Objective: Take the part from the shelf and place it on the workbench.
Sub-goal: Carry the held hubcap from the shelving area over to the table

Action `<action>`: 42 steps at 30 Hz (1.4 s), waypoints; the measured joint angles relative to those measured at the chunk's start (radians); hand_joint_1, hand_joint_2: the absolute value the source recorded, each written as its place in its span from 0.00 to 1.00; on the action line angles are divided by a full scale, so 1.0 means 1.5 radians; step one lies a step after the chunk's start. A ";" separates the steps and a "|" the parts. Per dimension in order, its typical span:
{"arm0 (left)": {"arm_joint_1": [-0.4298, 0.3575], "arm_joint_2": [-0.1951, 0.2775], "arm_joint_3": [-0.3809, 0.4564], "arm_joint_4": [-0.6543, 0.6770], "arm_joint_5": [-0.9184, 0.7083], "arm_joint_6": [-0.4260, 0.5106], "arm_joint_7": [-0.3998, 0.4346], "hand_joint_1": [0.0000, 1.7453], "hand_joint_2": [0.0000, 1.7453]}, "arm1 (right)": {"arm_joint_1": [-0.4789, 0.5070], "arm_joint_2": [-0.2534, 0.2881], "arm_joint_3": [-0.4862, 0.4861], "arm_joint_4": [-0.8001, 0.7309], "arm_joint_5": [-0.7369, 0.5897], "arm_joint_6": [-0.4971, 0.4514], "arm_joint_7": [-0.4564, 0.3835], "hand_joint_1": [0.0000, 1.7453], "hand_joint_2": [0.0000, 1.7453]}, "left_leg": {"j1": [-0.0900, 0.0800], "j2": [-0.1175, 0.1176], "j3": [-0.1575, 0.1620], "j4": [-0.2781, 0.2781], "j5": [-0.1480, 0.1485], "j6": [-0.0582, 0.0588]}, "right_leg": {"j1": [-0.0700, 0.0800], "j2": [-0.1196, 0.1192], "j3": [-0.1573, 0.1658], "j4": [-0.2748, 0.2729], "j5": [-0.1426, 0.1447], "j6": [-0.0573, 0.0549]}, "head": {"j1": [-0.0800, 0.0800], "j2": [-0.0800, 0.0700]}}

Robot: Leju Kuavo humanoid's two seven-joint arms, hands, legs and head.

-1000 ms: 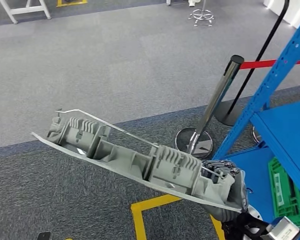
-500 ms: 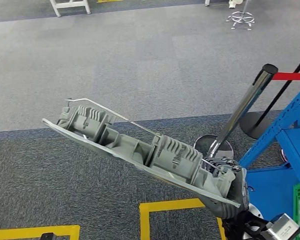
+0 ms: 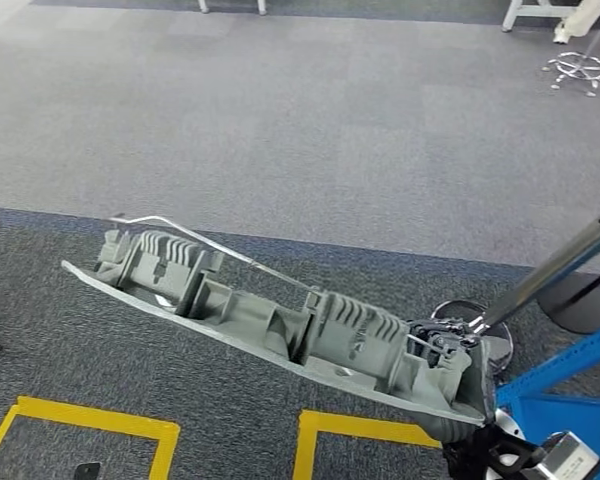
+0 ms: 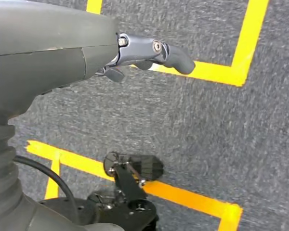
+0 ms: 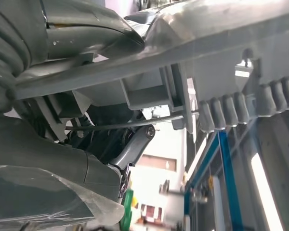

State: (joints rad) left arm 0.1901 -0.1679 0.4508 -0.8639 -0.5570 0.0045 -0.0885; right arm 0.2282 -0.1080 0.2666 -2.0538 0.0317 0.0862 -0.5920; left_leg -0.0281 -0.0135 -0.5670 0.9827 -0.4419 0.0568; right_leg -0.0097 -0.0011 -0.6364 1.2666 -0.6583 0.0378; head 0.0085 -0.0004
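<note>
Carrying the long grey part [image 3: 282, 320] away from the blue shelf [image 3: 561, 385], the robot is holding it by one end only: the right hand [image 3: 455, 385] is clamped around the near end, low at the right of the head view, while the rest of the part is reaching out to the left over the dark carpet [image 3: 206, 400] and its yellow floor markings [image 3: 93, 422]. The far end is sitting a little higher than the held end, so the part is riding at a slant, well clear of the floor. A thin metal rod [image 3: 206, 242] is running along its upper side.

Judging from the task, this is the transport leg, with the workbench not yet reached. Doing it well probably means keeping the wrist steady, since so much of the part is hanging beyond the grip and any quick turn would swing the free end wide. The chrome barrier post [image 3: 553, 268] is standing near the held end and is worth clearing gently.

The left hand [image 4: 150, 50] is hanging over the carpet holding nothing; its fingers seem to be loosely extended, though the wrist view is too partial to be sure.
</note>
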 joint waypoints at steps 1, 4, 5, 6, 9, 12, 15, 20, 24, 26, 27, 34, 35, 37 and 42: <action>0.000 -0.001 0.000 0.000 0.000 0.000 0.000 0.00 1.00 | 0.000 0.000 0.000 0.000 0.000 0.000 0.000 1.00 1.00 | 0.001 -0.010 0.000 0.001 -0.001 -0.001 | -0.001 0.001 -0.014 0.015 0.005 0.003 | 0.000 0.000; 0.001 -0.003 0.000 0.000 0.000 -0.001 0.000 0.00 1.00 | 0.000 0.000 0.000 0.000 0.001 0.000 0.001 1.00 1.00 | 0.009 -0.039 0.002 0.013 -0.010 -0.013 | -0.009 0.015 0.012 -0.075 0.076 0.014 | 0.000 0.000; 0.001 -0.002 0.000 0.000 0.000 0.000 0.000 0.00 1.00 | 0.000 0.000 0.001 0.000 0.000 0.000 0.001 1.00 1.00 | 0.011 -0.047 -0.001 0.022 -0.015 -0.018 | -0.013 0.032 0.029 -0.115 0.091 0.017 | 0.002 0.000; 0.000 -0.001 0.000 0.000 0.000 0.000 0.000 0.00 1.00 | 0.001 0.000 0.001 0.001 0.000 0.000 0.001 1.00 1.00 | 0.012 -0.055 -0.006 0.029 -0.018 -0.022 | -0.015 0.047 0.041 -0.138 0.096 0.017 | 0.003 0.000; 0.002 0.000 0.000 0.000 0.000 0.000 0.000 0.00 1.00 | 0.001 -0.001 0.001 0.000 0.001 0.000 0.001 1.00 1.00 | 0.014 -0.076 -0.017 0.036 -0.018 -0.032 | -0.014 0.050 0.048 -0.144 0.090 0.004 | 0.004 0.000; 0.004 -0.001 0.000 0.000 0.000 0.000 0.000 0.00 1.00 | 0.000 -0.001 0.001 0.000 0.000 0.000 0.001 1.00 1.00 | 0.013 -0.044 -0.039 0.081 -0.044 -0.040 | -0.014 0.023 0.054 -0.148 0.089 -0.009 | -0.002 0.000; 0.001 -0.001 0.000 0.000 0.000 0.000 0.000 0.00 1.00 | 0.001 -0.001 -0.001 0.000 0.000 0.000 0.001 1.00 1.00 | 0.015 -0.001 -0.105 0.210 -0.097 -0.046 | -0.008 -0.008 0.057 -0.148 0.084 -0.017 | -0.006 0.000; 0.005 -0.001 0.000 0.000 0.000 0.000 0.000 0.00 1.00 | 0.000 -0.001 -0.001 0.000 0.000 0.000 0.001 1.00 1.00 | 0.007 0.026 -0.060 0.113 -0.022 -0.028 | -0.001 -0.048 0.071 -0.149 0.071 -0.016 | -0.006 0.000; 0.003 0.001 0.000 -0.001 0.000 0.000 0.000 0.00 1.00 | -0.001 -0.001 -0.001 0.000 0.000 0.000 0.001 1.00 1.00 | -0.008 0.045 -0.025 0.042 -0.016 -0.010 | 0.001 -0.076 0.084 -0.155 0.063 -0.007 | -0.005 0.000; 0.006 0.001 0.000 -0.001 0.000 0.000 0.000 0.00 1.00 | -0.001 -0.001 -0.001 -0.001 0.001 0.000 0.001 1.00 1.00 | -0.005 0.030 -0.015 0.028 -0.011 -0.006 | -0.001 -0.061 0.086 -0.150 0.056 -0.002 | -0.004 0.000; 0.007 0.001 0.000 -0.001 0.000 0.000 0.000 0.00 1.00 | -0.002 -0.001 -0.001 -0.001 0.001 0.000 0.000 1.00 1.00 | -0.001 0.023 -0.010 0.021 -0.008 -0.004 | -0.001 -0.042 0.077 -0.130 0.046 0.001 | -0.003 0.000; 0.003 -0.002 0.000 -0.001 0.000 -0.001 0.000 0.00 1.00 | 0.001 -0.001 0.000 0.000 0.001 0.000 0.001 1.00 1.00 | 0.008 -0.035 -0.002 0.024 -0.016 -0.006 | -0.006 0.008 -0.008 -0.042 0.066 0.014 | 0.003 0.000; 0.003 -0.003 0.000 -0.001 0.000 -0.001 0.000 0.00 1.00 | 0.000 -0.001 0.001 0.000 0.001 0.000 0.001 1.00 1.00 | 0.009 -0.044 -0.003 0.028 -0.019 -0.010 | -0.009 0.024 0.009 -0.082 0.086 0.016 | 0.003 0.000; 0.001 -0.002 0.000 -0.001 0.000 0.000 0.000 0.00 1.00 | 0.001 -0.001 0.001 0.000 0.000 0.000 0.001 1.00 1.00 | 0.010 -0.059 -0.010 0.039 -0.024 -0.018 | -0.014 0.054 0.034 -0.136 0.098 0.014 | 0.004 0.000; 0.005 0.000 0.000 -0.001 0.000 0.000 0.000 0.00 1.00 | 0.000 -0.002 0.001 0.000 0.001 0.000 0.001 1.00 1.00 | 0.012 -0.052 -0.030 0.066 -0.036 -0.033 | -0.014 0.029 0.048 -0.147 0.092 -0.010 | -0.001 0.000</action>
State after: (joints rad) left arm 0.1975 -0.1687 0.4508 -0.8656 -0.5570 0.0047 -0.0881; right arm 0.2287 -0.1106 0.2679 -2.0537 0.0324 0.0864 -0.5904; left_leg -0.0107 -0.0910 -0.6115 1.0814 -0.4956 0.0069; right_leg -0.0313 0.0425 -0.5650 1.0459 -0.5209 0.0229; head 0.0071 -0.0004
